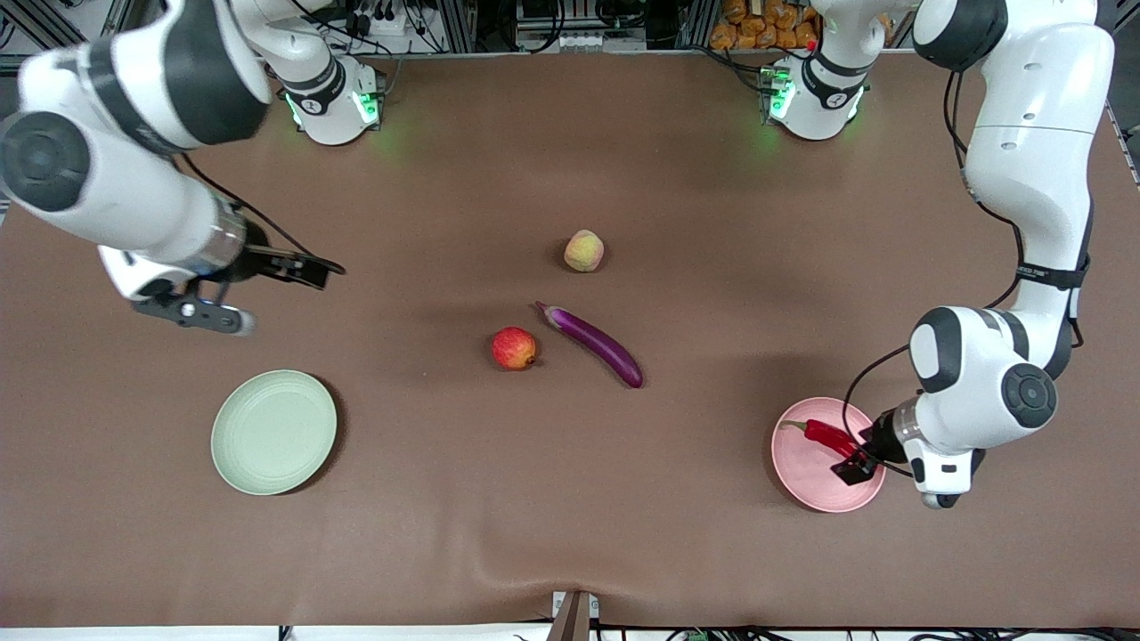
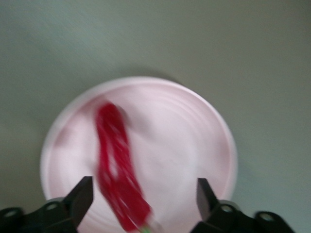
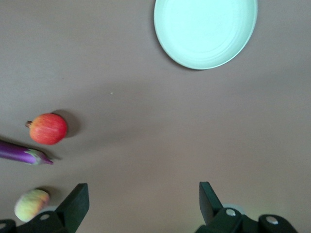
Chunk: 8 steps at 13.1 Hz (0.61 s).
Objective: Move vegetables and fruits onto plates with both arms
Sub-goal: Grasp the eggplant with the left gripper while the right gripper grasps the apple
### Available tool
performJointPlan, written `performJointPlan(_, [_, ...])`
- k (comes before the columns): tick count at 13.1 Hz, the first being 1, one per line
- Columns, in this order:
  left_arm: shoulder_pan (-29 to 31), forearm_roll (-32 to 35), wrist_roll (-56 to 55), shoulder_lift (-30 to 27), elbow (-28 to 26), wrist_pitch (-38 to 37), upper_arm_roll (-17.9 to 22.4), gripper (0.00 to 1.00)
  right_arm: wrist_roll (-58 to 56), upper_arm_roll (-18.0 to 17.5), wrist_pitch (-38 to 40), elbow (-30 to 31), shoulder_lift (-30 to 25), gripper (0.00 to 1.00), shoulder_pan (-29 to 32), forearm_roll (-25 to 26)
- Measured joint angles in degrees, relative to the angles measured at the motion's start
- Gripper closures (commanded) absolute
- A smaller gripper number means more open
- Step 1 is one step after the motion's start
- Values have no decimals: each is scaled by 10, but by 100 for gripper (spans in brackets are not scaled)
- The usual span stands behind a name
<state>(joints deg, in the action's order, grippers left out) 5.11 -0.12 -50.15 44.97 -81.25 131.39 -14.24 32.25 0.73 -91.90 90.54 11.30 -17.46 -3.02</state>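
Observation:
The red chili pepper (image 1: 828, 436) lies on the pale pink plate (image 1: 815, 488) toward the left arm's end of the table. My left gripper (image 1: 857, 465) is low over that plate, open, and its fingers stand apart from the chili (image 2: 119, 170) on the plate (image 2: 184, 145). My right gripper (image 1: 321, 269) is open and empty over bare table above the pale green plate (image 1: 273, 432), which is empty. The purple eggplant (image 1: 595, 343), the red apple-like fruit (image 1: 514, 348) and the peach-like fruit (image 1: 584, 250) lie on the table's middle. The right wrist view shows the apple-like fruit (image 3: 47, 128), the eggplant (image 3: 19, 152), the peach-like fruit (image 3: 31, 205) and the green plate (image 3: 205, 30).
The brown table cover (image 1: 570, 499) has a slight wrinkle at its near edge. The arms' green-lit bases (image 1: 334, 102) stand along the table's back edge. Bare table lies between the two plates.

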Motion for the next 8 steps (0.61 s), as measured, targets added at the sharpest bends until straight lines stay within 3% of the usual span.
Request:
performJointPlan(2, [-38,0,-98,-5,1,-1,-21,0,80,0,-25,2,27,0,-41,1])
performJointPlan(5, [-143,0,-242,-5,-2,-1,-22,0,163,0,-55,2,56,0,-82,3])
performJointPlan(8, [-207,0,-331,-4,-18,-1,-21,0,243,0,-120,5,94,0,-110,3])
